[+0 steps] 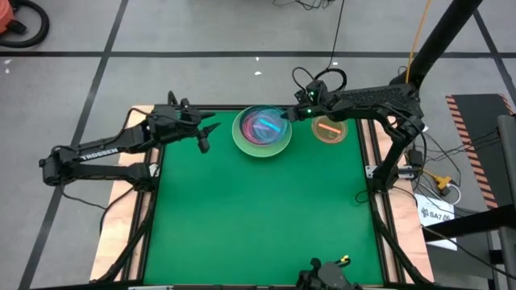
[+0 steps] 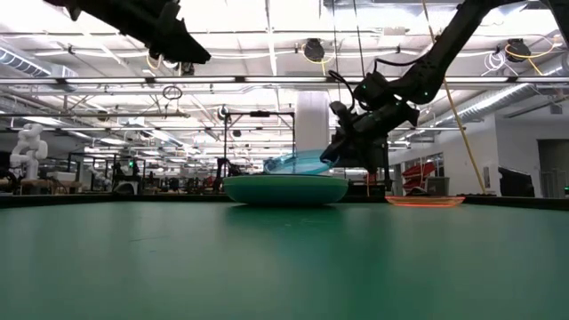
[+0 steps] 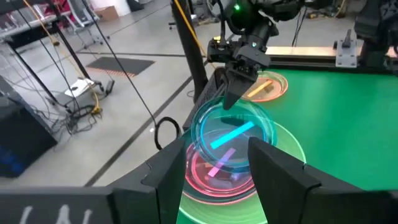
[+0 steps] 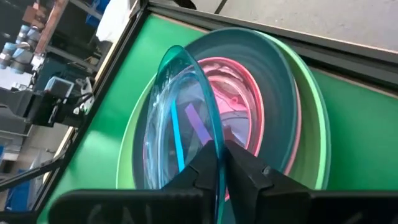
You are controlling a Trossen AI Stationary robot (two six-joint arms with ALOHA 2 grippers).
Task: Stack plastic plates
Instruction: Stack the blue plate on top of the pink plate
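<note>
Stack of large plates (image 1: 262,131): nested round dishes near the far edge of the green table (image 1: 258,217); a light green rim outermost, a dark teal plate inside it, a pink one inside that.
Blue translucent plate (image 4: 186,124): small and clear blue, with bright streaks of reflection; held tilted over the stack, one edge raised, its lower side down over the pink plate.
Magenta translucent plate (image 3: 217,177): lies inside the stack, under the blue one.
Orange translucent plate (image 1: 329,130): flat on the table, alone, just to the right of the stack.
Right gripper (image 4: 219,163): at the stack's right rim, fingers pinched on the blue plate's edge, one finger on each face of it.
Left gripper (image 1: 203,135): hangs just left of the stack, fingers spread, holding nothing.
Low view only: the blue plate's raised edge stands clear above the stack's rim, and the orange plate sits level on the table.
Right wrist view only: the pinch on the rim and the pink plate directly behind.
</note>
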